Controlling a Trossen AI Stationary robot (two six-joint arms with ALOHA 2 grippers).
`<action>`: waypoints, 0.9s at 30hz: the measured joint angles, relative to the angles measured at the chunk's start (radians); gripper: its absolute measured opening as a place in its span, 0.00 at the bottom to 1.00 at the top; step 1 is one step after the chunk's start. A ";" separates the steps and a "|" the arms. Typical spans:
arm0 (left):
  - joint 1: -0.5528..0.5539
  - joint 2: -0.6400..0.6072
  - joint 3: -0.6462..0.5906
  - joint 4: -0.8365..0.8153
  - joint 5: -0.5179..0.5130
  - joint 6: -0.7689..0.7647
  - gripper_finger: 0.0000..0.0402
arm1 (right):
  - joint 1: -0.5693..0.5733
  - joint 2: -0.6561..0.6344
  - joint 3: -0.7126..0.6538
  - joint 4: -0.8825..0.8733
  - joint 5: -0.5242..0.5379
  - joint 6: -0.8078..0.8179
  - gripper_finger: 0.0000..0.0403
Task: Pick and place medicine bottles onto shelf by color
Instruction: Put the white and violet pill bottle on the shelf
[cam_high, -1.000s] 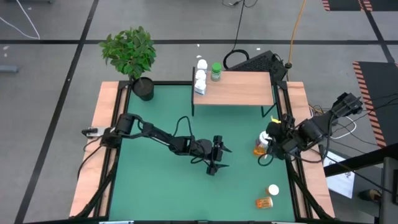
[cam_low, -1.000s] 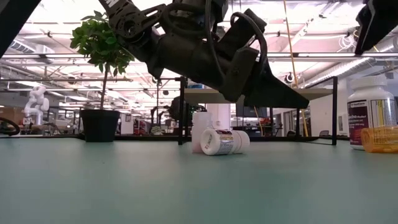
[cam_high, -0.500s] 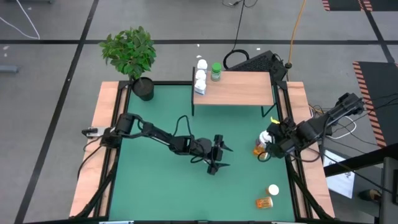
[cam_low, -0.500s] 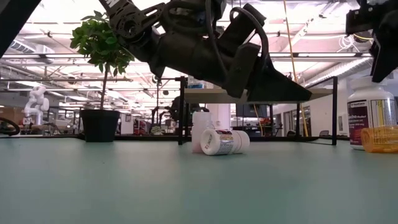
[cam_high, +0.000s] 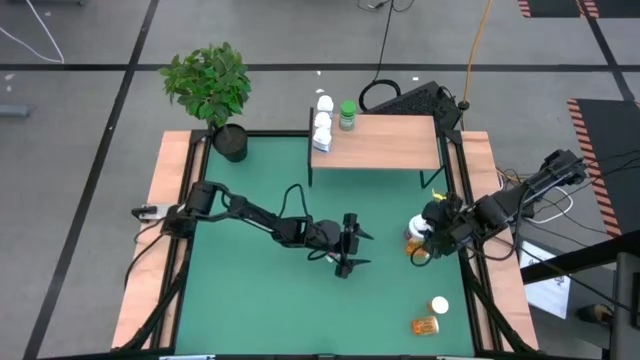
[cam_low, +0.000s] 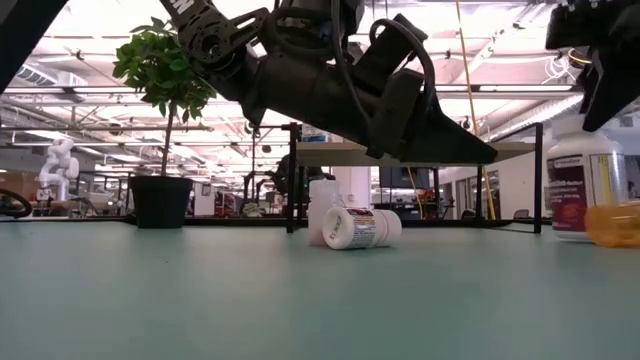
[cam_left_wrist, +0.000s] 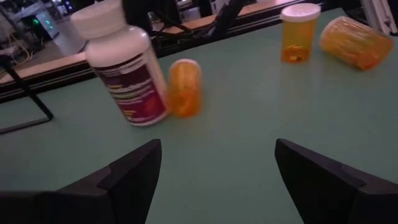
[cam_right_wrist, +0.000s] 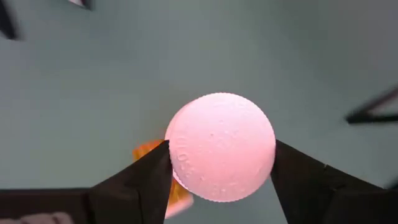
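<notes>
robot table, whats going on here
The right tool is down over a large white bottle near the mat's right edge, fingers either side of its cap. The left tool hovers open mid-mat. Several bottles already sit on the shelf; amber ones lie on the green mat.

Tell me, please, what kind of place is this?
Probably a robotics lab in a large industrial hall. The low view shows long ceiling lights and a white robot figure behind the table; the high view shows floor cables and striped floor tape.

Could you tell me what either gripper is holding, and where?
The right gripper has its fingers on the cap of the white bottle; the left gripper holds nothing.
</notes>
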 joint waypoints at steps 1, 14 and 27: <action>0.002 0.000 0.000 0.000 0.000 0.000 0.79 | -0.005 0.000 0.000 0.030 0.000 -0.028 0.56; 0.019 0.000 0.000 -0.001 0.046 -0.096 0.79 | -0.060 0.015 0.000 0.567 -0.087 -0.494 0.56; 0.026 -0.001 0.053 -0.099 0.299 -0.129 0.82 | -0.102 0.135 -0.001 0.857 -0.254 -0.886 0.56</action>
